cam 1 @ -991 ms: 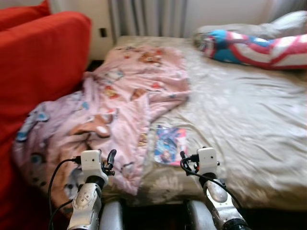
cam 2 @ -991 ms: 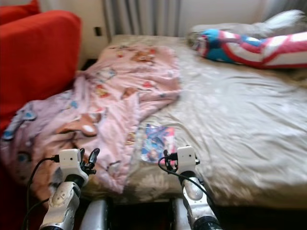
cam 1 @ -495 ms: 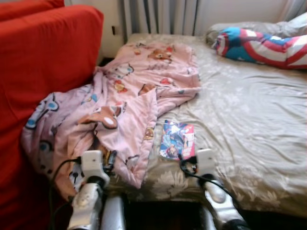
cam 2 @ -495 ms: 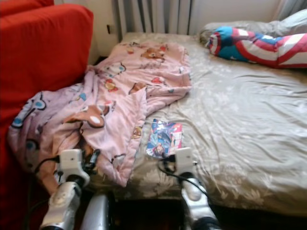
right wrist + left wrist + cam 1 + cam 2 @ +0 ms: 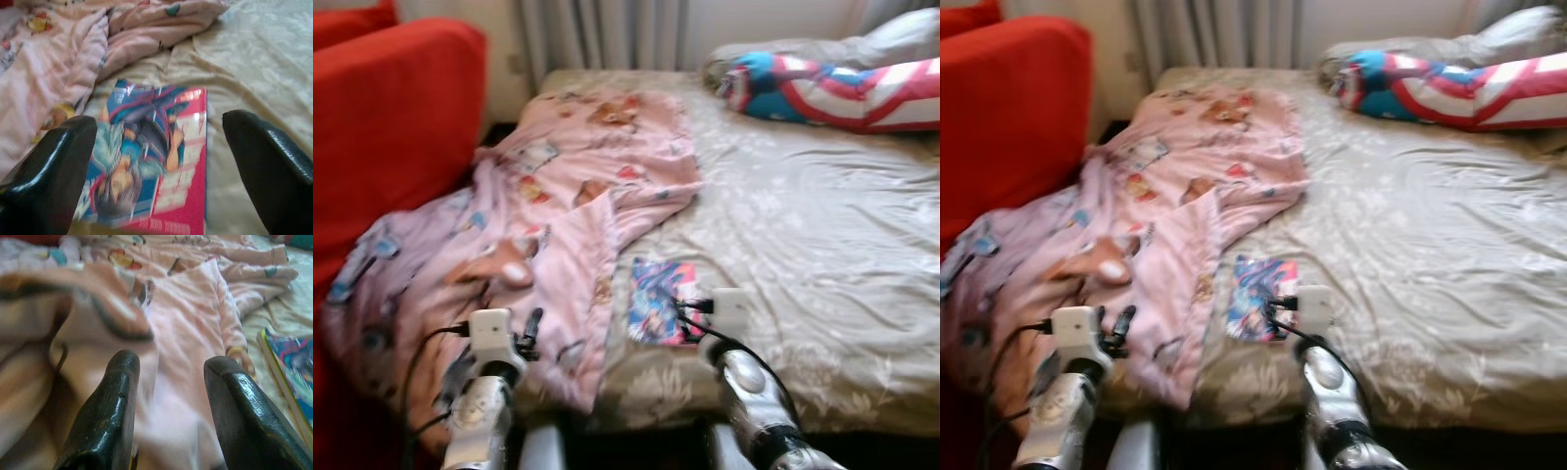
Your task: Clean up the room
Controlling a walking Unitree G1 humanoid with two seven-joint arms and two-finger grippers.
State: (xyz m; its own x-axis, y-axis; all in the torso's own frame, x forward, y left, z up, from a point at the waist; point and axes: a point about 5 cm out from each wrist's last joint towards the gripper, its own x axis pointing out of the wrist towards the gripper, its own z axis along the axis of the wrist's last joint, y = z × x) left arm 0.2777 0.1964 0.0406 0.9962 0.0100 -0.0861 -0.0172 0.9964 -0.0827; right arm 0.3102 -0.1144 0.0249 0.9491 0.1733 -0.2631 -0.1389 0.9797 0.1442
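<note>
Beige floral sheets cover a bed [image 5: 822,225] beside a red sofa [image 5: 382,127]. Along the bed's left side a rumpled pink cartoon blanket [image 5: 548,206] spills over the edge toward the sofa. Near the front edge a colourful book [image 5: 658,299] lies flat, just beside the blanket. Over it hovers the right gripper [image 5: 161,166], fingers spread wide. At the blanket's hanging edge the left gripper [image 5: 166,396] is also spread. By the headboard rests a red, white and blue pillow [image 5: 822,93].

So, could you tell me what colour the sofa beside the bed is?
The sofa is bright red, clearest in the left eye view.
</note>
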